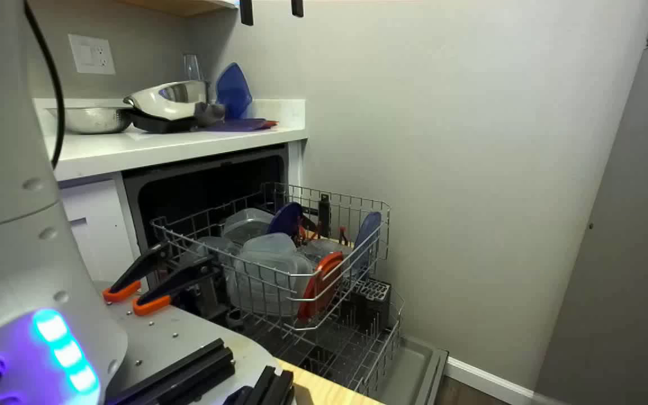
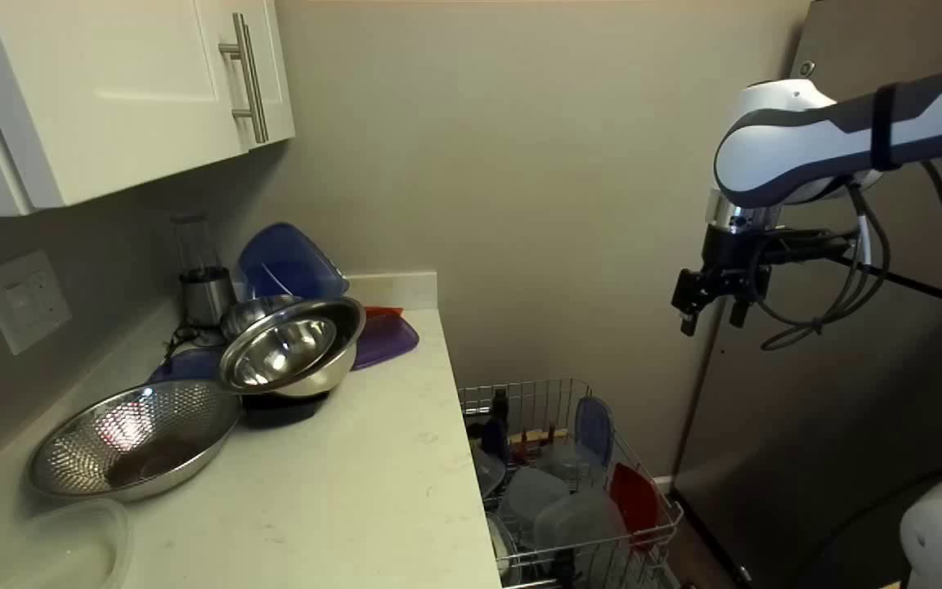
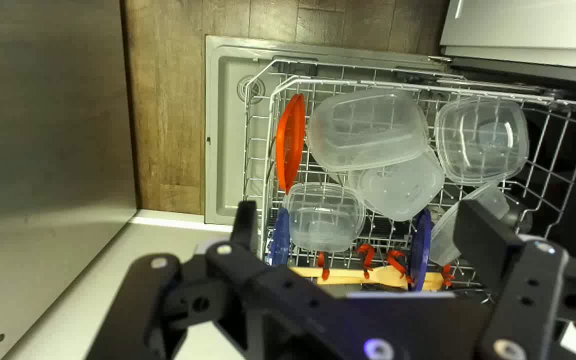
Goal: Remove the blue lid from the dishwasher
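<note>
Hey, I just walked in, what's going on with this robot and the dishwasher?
A white and grey robot arm is meant to take a thin, medium-blue plastic lid from the open, dark-cavity dishwasher. Nothing is being handled yet: its black jaws hang open and empty above the level of the silver wire upper rack. The lid stands on edge there, beside a clear, square plastic container; a darker blue plastic lid stands there too.

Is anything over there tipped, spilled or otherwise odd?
A steel bowl on the counter looks askew: it sits tilted over something black rather than level. In the dishwasher, two cloudy containers seem to overlap, perhaps from crowding. I see no spill.
</note>
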`<state>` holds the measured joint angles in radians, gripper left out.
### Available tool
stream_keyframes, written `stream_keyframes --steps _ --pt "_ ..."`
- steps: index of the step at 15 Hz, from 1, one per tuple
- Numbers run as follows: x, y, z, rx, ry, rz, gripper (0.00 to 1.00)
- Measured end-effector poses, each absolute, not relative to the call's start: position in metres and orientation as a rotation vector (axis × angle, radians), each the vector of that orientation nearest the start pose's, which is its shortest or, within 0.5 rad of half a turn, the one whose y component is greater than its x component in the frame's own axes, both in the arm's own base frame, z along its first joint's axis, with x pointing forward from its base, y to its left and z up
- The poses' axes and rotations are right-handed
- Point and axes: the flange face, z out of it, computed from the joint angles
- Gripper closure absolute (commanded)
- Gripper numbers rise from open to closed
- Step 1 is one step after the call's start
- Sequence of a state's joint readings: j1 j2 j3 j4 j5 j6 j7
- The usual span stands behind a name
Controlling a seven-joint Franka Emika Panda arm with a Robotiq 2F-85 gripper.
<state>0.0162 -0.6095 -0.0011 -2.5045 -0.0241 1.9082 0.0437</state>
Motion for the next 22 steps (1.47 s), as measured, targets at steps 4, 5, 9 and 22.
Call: stream_keyframes --steps 4,5,9,22 --pt "0.366 0.004 0.489 -3.163 0.033 -0.022 0.0" --pt "0.366 0.004 0.489 -3.163 0.033 -0.022 0.0" --pt "0.366 0.004 0.489 -3.163 0.032 -0.022 0.0" --pt "0.396 0.018 0.513 -3.178 -0.094 -0.12 0.0"
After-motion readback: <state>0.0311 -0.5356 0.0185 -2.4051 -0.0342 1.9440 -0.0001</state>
